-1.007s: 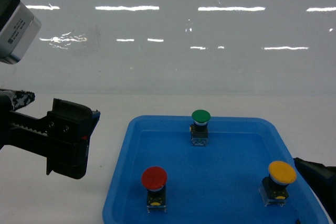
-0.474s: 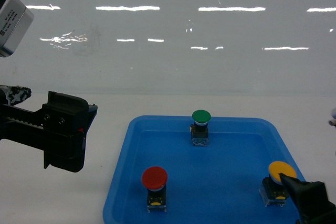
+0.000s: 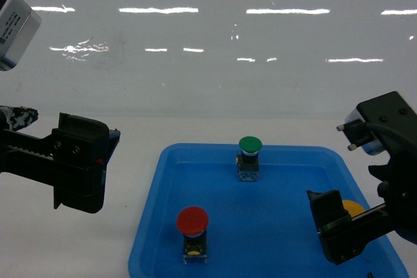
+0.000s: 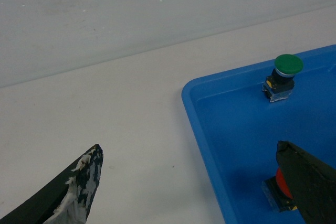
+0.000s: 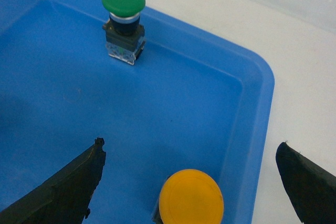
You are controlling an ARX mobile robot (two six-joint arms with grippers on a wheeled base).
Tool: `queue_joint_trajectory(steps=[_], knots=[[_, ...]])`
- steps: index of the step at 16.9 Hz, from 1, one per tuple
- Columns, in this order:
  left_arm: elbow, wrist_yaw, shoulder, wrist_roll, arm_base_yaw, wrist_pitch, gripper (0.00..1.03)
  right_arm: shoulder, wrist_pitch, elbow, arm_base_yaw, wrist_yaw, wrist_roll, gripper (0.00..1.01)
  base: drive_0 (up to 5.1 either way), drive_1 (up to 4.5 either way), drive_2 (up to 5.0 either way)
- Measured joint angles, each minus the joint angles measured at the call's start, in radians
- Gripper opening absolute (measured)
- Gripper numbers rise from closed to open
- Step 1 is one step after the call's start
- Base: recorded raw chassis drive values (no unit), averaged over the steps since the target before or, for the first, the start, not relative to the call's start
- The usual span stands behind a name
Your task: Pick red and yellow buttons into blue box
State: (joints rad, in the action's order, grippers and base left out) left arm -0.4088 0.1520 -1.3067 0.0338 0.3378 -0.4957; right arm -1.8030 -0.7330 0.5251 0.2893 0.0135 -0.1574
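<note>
The red button (image 3: pixel 192 221) stands at the front left of a shallow blue tray (image 3: pixel 147 224). The yellow button (image 5: pixel 191 196) stands at the tray's front right corner. My right gripper (image 5: pixel 191 144) hangs open above the yellow cap, one finger on each side, not touching it. In the head view the right gripper (image 3: pixel 339 231) covers most of the yellow button (image 3: pixel 354 207). My left gripper (image 4: pixel 188 148) is open over the white table left of the tray. Its right finger hides part of the red button (image 4: pixel 280 184). The blue box is out of view.
A green-capped button (image 3: pixel 249 145) stands upright at the back middle of the tray. The tray's raised rim (image 5: pixel 262 93) runs close to the yellow button on its right. White table (image 4: pixel 115 108) lies left of the tray, with a glossy wall behind.
My right arm has moved into the head view from the lower right corner and now hangs over the yellow button. The left gripper shifted slightly left, then stayed still.
</note>
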Motion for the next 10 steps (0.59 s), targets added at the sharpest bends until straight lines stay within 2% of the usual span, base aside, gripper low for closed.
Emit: queue_joint_trajectory(steps=[4, 5, 9, 10], knots=[[0.0, -0.001, 0.0, 0.0, 0.0, 0.0, 0.98, -0.129, 0.053, 0.072, 0.018, 0.01, -0.003, 0.98, 0.0, 0.0, 0.0], [0.0, -0.002, 0.0, 0.0, 0.0, 0.0, 0.98, -0.185, 0.015, 0.069, 0.01, 0.007, -0.002, 0.98, 0.0, 0.0, 0.0], [0.0, -0.001, 0.0, 0.0, 0.0, 0.0, 0.98, -0.262, -0.01, 0.074, -0.003, 0.005, 0.0, 0.98, 0.0, 0.0, 0.0], [0.0, -0.001, 0.0, 0.0, 0.0, 0.0, 0.98, -0.272, -0.013, 0.076, -0.003, 0.005, 0.0, 0.92, 0.0, 0.0, 0.0]])
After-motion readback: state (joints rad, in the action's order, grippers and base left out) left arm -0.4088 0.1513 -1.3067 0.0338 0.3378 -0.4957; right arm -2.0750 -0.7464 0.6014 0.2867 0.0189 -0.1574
